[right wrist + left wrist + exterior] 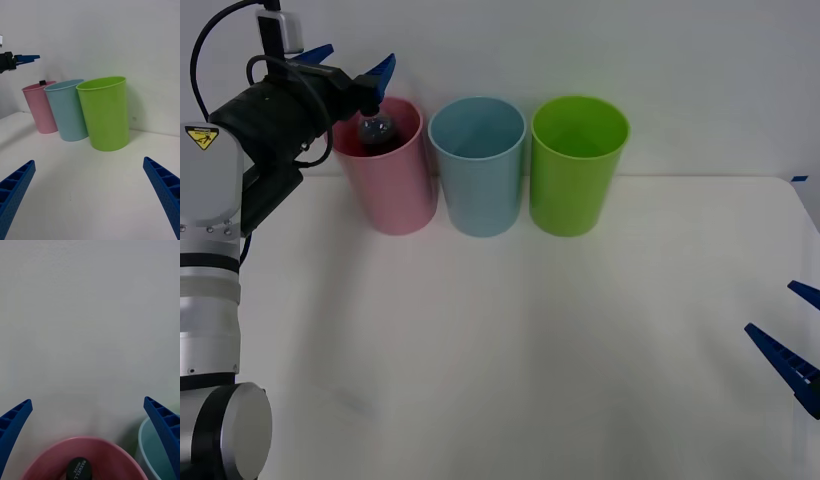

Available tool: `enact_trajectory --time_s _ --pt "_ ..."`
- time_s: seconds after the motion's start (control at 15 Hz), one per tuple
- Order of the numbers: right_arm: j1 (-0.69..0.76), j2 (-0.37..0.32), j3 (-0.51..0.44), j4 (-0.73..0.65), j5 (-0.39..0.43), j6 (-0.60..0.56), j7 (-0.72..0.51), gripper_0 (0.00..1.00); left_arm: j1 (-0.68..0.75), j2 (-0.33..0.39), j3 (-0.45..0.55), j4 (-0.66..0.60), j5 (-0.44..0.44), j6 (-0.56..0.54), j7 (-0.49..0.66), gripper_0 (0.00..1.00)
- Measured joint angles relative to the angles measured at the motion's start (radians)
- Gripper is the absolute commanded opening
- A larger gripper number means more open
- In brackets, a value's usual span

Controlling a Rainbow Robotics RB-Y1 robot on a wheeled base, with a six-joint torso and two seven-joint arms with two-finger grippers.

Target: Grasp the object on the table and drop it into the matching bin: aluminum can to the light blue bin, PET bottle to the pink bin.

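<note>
The PET bottle [376,130] stands inside the pink bin [392,190] at the back left of the table [510,350]. Its black cap [78,468] pokes up near the pink bin's rim [112,446], and the cap [42,81] also peeks over that rim in the right wrist view. My left gripper [352,62] hovers open just above the pink bin, apart from the bottle. The light blue bin [477,165] stands right beside the pink one. My right gripper [795,335] hovers open above the table's right edge, holding nothing.
A green bin [578,165] of the same shape stands to the right of the light blue bin [67,110], so the three cups [107,112] form a row along the back wall. The white tabletop stretches out in front of them.
</note>
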Motion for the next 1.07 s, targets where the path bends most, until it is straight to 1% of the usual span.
enact_trajectory --time_s 0.27,0.47,0.73,1.07 --pt "0.000 0.000 0.000 0.000 0.000 0.000 0.000 1.00 0.040 0.015 -0.004 -0.001 0.105 0.000 -0.036 1.00" --pt "0.000 0.000 0.000 0.000 0.000 0.000 0.000 1.00 0.090 0.054 -0.015 -0.015 0.207 -0.001 -0.083 1.00" --pt "0.000 0.000 0.000 0.000 0.000 0.000 0.000 1.00 0.190 0.094 -0.018 -0.096 0.323 -0.016 -0.094 1.00" --pt "0.000 0.000 0.000 0.000 0.000 0.000 0.000 1.00 0.356 0.136 -0.011 -0.225 0.464 -0.018 -0.117 1.00"
